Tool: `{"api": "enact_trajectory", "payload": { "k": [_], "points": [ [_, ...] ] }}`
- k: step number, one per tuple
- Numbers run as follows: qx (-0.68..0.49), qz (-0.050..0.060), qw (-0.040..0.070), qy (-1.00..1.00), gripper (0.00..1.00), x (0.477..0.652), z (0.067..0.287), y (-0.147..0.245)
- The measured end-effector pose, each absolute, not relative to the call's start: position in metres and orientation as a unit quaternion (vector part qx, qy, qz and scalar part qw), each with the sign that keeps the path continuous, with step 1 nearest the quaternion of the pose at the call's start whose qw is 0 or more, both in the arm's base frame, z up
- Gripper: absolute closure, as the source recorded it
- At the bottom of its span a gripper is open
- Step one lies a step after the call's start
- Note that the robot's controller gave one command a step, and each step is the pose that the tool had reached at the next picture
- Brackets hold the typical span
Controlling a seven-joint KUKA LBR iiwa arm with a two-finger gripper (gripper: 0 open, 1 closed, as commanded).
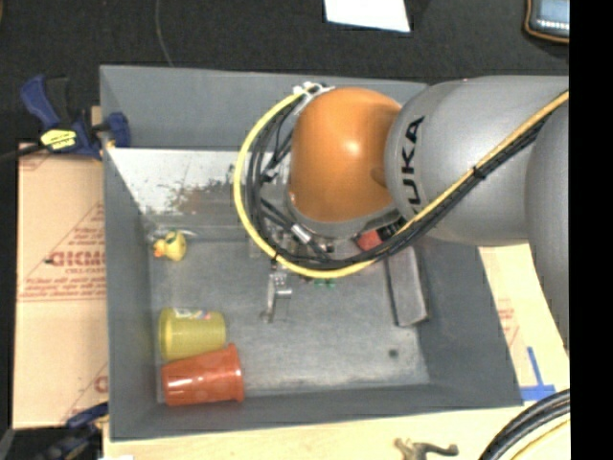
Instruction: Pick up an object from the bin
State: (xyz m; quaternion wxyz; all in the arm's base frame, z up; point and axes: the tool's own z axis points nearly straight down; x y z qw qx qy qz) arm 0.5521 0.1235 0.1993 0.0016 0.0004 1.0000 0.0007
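Arm point(479, 171) enters from the right, with the orange wrist cover point(340, 151) above the middle of the bin point(124, 257). Gripper point(280, 297) hangs below the cover over bare floor near bin centre; open or closed: cannot tell. Grey bar point(407, 290) lies flat to its right, apart. Red cup point(201, 376) lies on its side in the lower-left corner. Yellow cup point(192, 332) lies just above it, nearest the gripper but apart. Small yellow duck point(170, 247) lies upper left, well apart.
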Motion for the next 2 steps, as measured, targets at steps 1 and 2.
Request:
{"api": "enact_trajectory", "payload": {
  "k": [1,2],
  "points": [
    [-0.025,0.009,0.023,0.999,0.0,0.5422,0.0804,0.1995],
    [-0.024,0.005,0.013,1.0,0.0,0.537,0.0783,0.196]
  ]
}}
